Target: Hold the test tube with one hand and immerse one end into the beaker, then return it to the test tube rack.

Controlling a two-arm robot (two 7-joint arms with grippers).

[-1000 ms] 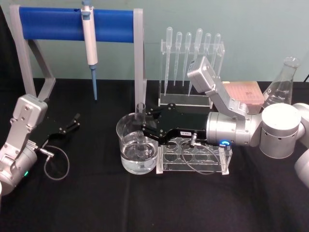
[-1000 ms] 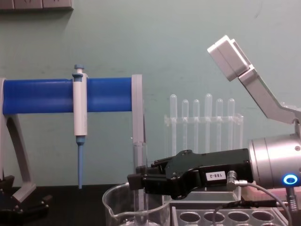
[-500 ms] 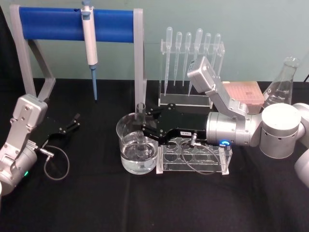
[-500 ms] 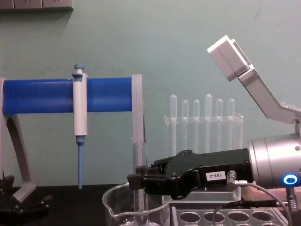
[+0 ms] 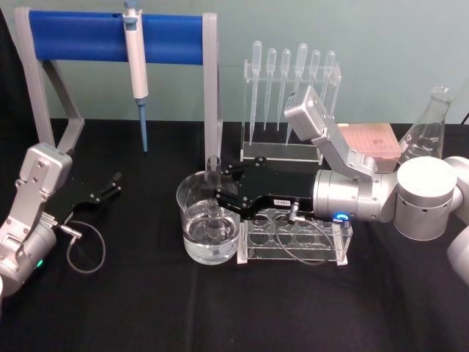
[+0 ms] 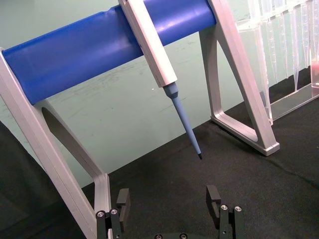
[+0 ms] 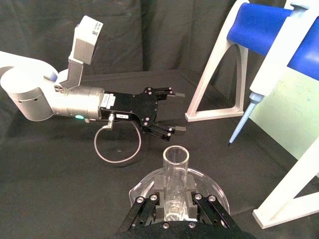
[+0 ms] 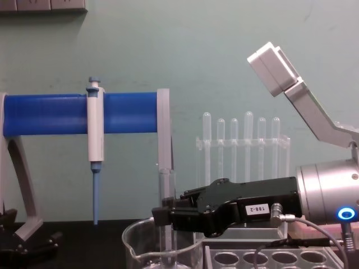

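Dip step rn: our right gripper has its jaws clamped on the test tube, upright btwn them, lower end in the beaker below. Next we need a straight lift, then over to the rack wrist-side of the jaws. Left gripper is parked, jaws apart.

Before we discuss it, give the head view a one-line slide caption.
The right gripper holds the test tube upright in the beaker; the left gripper sits open, farther left.

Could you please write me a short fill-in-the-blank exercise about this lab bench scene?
The right hand is shut on the test tube, whose lower end is inside the ____.
The left hand has its fingers ____.
The pipettor hangs on a ____ bar.
Answers: beaker; open; blue.
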